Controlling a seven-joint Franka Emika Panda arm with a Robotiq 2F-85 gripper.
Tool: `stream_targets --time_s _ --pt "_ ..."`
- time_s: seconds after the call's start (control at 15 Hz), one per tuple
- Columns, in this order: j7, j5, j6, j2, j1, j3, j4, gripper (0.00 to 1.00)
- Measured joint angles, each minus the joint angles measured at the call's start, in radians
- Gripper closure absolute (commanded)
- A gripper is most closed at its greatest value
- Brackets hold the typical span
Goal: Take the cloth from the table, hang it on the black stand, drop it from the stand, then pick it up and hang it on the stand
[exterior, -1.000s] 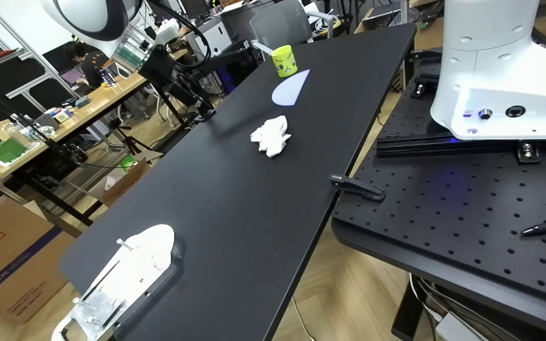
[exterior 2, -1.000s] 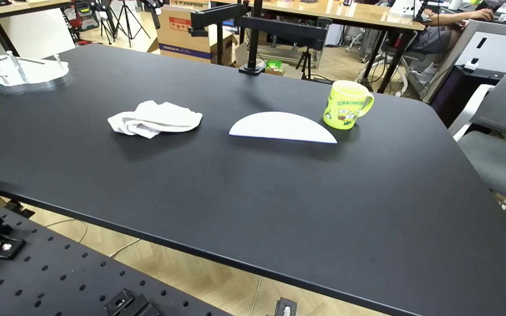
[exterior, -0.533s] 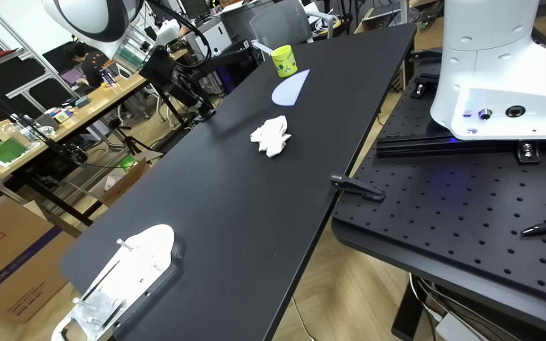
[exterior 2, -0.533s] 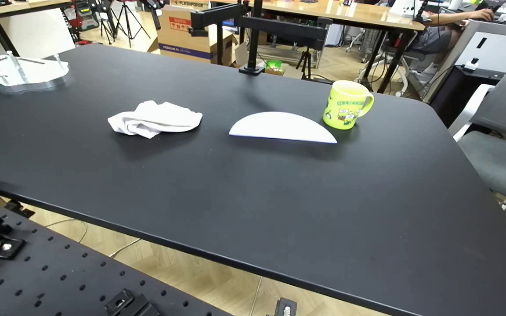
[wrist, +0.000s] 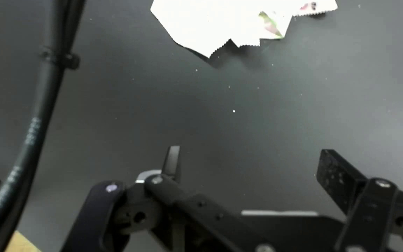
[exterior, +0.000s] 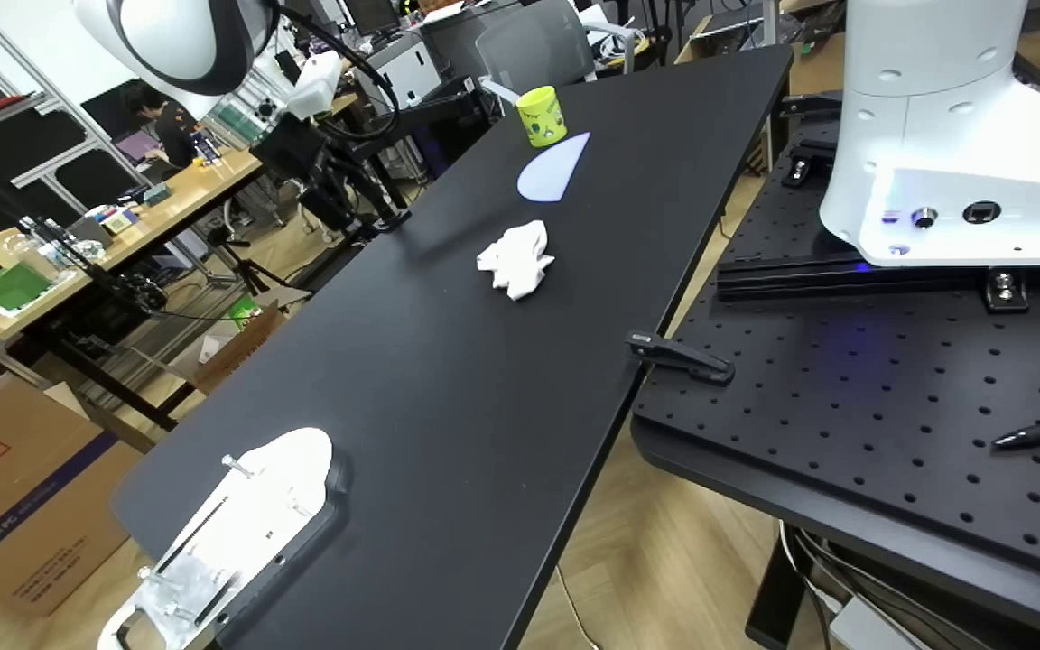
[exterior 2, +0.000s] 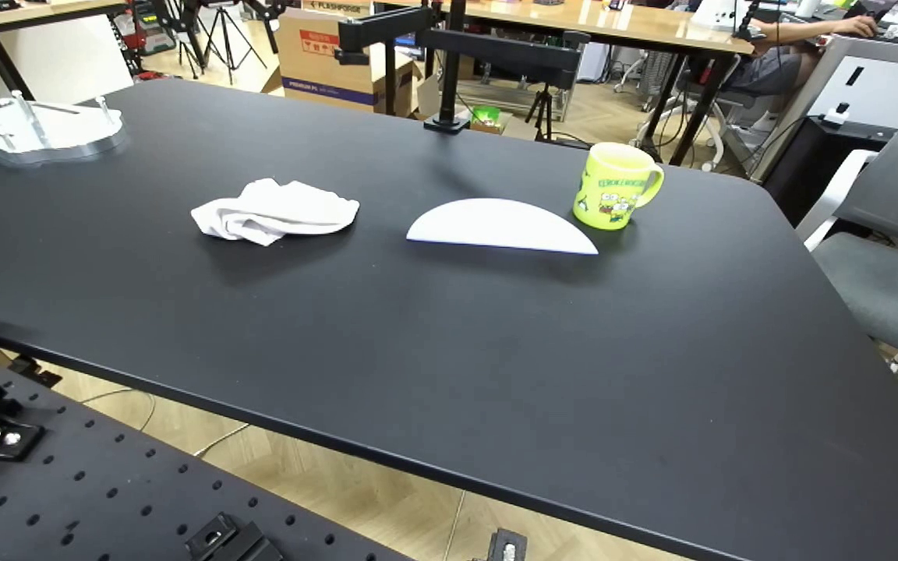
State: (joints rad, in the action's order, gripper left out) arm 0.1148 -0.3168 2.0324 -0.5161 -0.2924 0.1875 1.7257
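Gripper [wrist: 250,154] spread wide, holding nothing; crumpled cloth [wrist: 222,21] lies apart on table [exterior 2: 496,351]. If I pinch only thin fold, it may slip before reaching black stand [exterior 2: 450,82].

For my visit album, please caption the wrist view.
Open black two-fingered gripper above a flat black table, white zigzag-edged cloth at the picture's top.
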Motion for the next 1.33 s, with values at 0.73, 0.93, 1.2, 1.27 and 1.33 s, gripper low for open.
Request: stream_targets --time_s 0.73,0.93,1.2,1.27,1.33 --pt "-0.721 -0.122 0.458 0.074 -0.297 -0.177 0.417 0.00" --pt "-0.754 -0.153 0.466 0.122 -0.303 -0.188 0.473 0.00" --pt "-0.744 -0.151 0.466 0.126 -0.280 -0.163 0.480 0.00" --pt "-0.743 -0.149 0.468 0.131 -0.271 -0.155 0.491 0.00" --pt "-0.742 -0.147 0.474 0.136 -0.262 -0.147 0.507 0.00"
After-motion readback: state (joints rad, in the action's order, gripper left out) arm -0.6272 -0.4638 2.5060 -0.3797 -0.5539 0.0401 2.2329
